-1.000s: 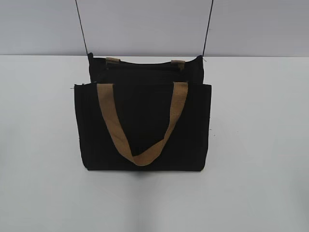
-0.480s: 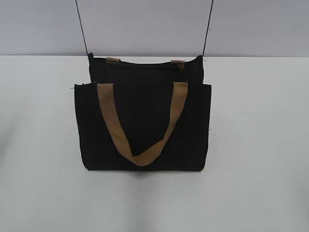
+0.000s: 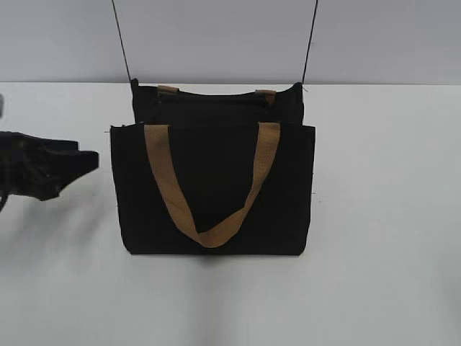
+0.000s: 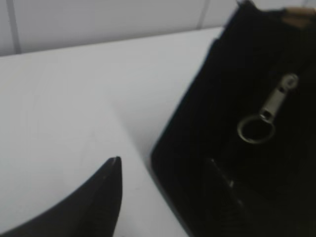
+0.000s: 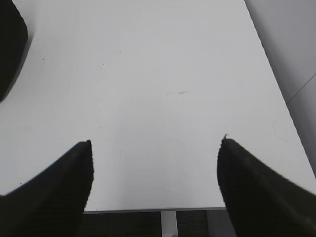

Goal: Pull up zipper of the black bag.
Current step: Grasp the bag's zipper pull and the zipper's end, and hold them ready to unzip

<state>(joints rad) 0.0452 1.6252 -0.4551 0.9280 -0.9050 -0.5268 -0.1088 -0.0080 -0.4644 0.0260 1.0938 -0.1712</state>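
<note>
White table (image 3: 389, 216) under black bag (image 3: 212, 194), pale wall (image 3: 216, 36) behind

Bag: boxy black fabric tote bag (image 3: 212, 191) with tan webbing strap handles, standing upright on the white table (image 3: 382, 216).
Zipper: silvery-grey metal pull tab with ring (image 4: 266, 116), hanging on the bag's side.

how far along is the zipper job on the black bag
Barely begun. Done: nothing; the zipper pull hangs ungripped on the black bag. In hand: the left end effector is beside the bag's left side. Left: grasp the pull, run the zipper. The right end effector is open over bare table.
</note>
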